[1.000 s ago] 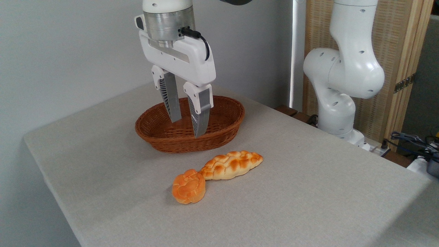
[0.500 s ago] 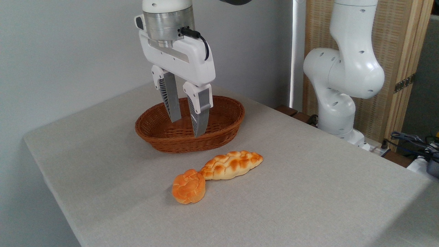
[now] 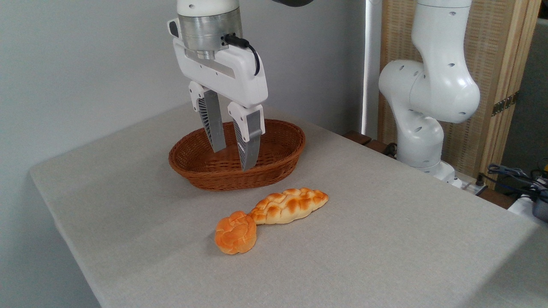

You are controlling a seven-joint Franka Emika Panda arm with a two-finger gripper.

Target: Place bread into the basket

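We are seeing the bread (image 3: 236,232) lying on the grey desk (image 3: 385,239), in front of the basket (image 3: 274,164) and apart from it. Its upper right edge is touching, or nearly touching, the pointed end of a braided loaf (image 3: 289,205); we cannot quite tell which from this angle. The tool (image 3: 234,159) is hanging well above and behind the bread, with its fingers (image 3: 214,124) pointing down over the basket. Its jaws are standing fully open with a gap between them, and they are gripping nothing. The arm's white base (image 3: 421,128) is standing beyond the right side of the desk.
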